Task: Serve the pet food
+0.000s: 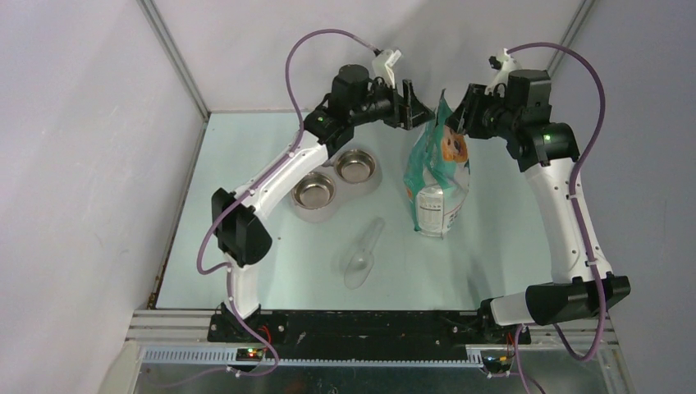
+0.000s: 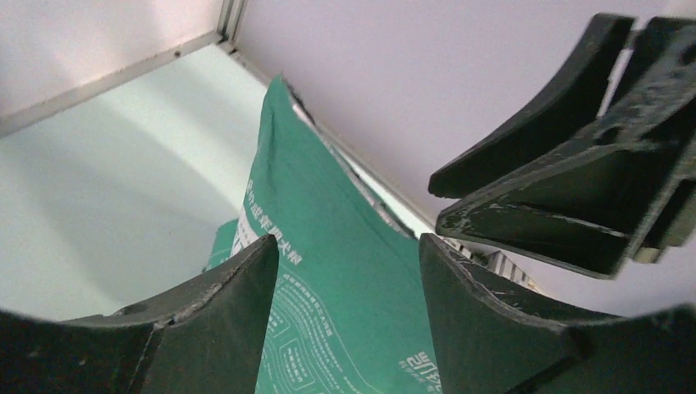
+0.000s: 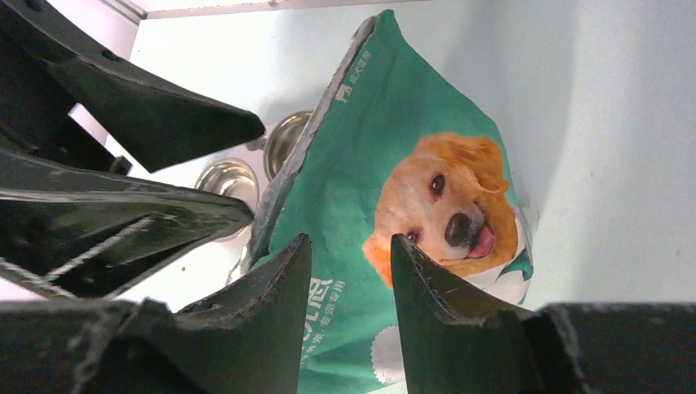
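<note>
scoop (image 1: 361, 253): clear plastic, lying on the bench (image 1: 509, 246), closest to the arm bases.
bowls: near bowl (image 1: 313, 191) and far bowl (image 1: 355, 167), steel, side by side, beyond the scoop and to its left.
bag (image 1: 439, 176): green, dog picture, standing right of the bowls.
pet food: no kibble visible in any view; bowl insides show bare steel.
left hand (image 2: 349, 246): at the bag's top, left side; fingers spread wide, nothing pinched.
right hand (image 3: 351, 242): at the bag's top, right side; fingers parted, gap narrower, gripping nothing.

Lab rig: walled table (image 1: 287, 271), aluminium framing (image 1: 174, 57).
</note>
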